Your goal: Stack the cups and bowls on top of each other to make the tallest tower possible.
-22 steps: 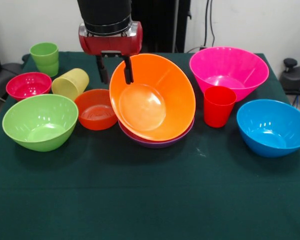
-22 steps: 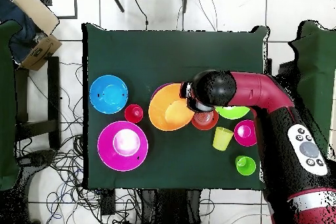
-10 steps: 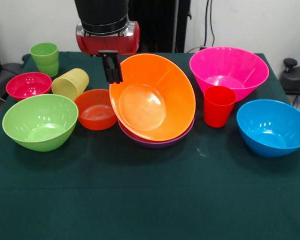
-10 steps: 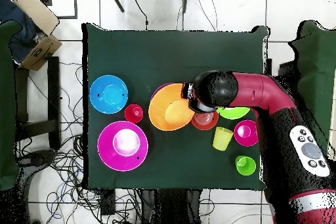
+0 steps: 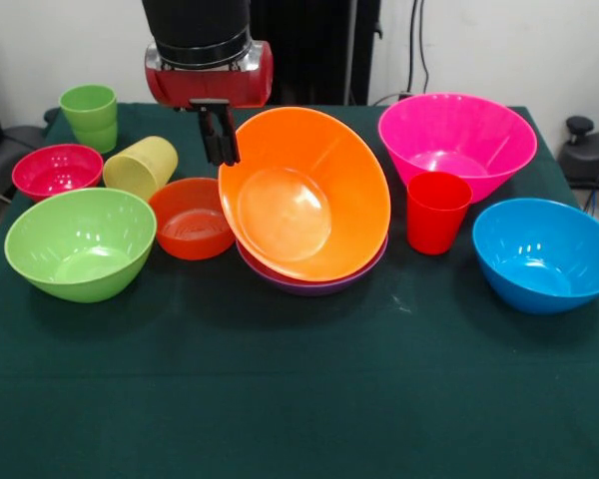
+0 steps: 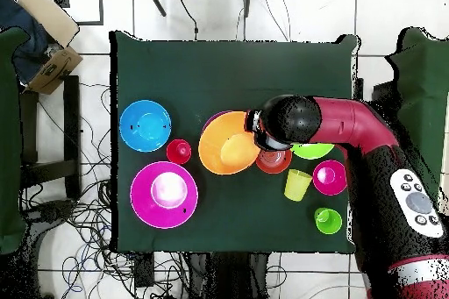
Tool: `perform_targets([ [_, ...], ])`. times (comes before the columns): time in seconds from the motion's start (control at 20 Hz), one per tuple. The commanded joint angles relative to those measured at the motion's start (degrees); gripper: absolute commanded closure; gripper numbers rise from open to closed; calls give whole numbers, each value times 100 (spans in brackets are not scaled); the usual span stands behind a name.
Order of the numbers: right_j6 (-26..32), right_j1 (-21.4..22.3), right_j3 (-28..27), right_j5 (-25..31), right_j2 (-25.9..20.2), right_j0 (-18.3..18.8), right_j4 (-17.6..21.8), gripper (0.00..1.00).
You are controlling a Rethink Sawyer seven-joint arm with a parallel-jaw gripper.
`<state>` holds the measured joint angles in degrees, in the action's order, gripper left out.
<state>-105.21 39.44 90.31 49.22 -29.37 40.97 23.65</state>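
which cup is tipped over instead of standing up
The pale yellow cup. It lies on its side between the magenta bowl and the small red-orange bowl, while the green cup and red cup stand upright.

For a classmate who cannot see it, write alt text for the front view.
An orange bowl leans tilted in a purple bowl at the centre of a green table. The gripper, fingers together, hangs beside its rim. Other bowls and cups surround it.
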Motion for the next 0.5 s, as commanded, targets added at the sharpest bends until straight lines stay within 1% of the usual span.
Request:
perform_targets([
  [0.05, 758, -194, 202, 182, 94, -57, 487, 100],
  [0.15, 774, -180, 208, 202, 94, -54, 489, 100],
  [0.35, 622, -159, 171, 230, 143, -97, 441, 100],
  [0.5, 593, -155, 223, 125, 133, -95, 451, 100],
])
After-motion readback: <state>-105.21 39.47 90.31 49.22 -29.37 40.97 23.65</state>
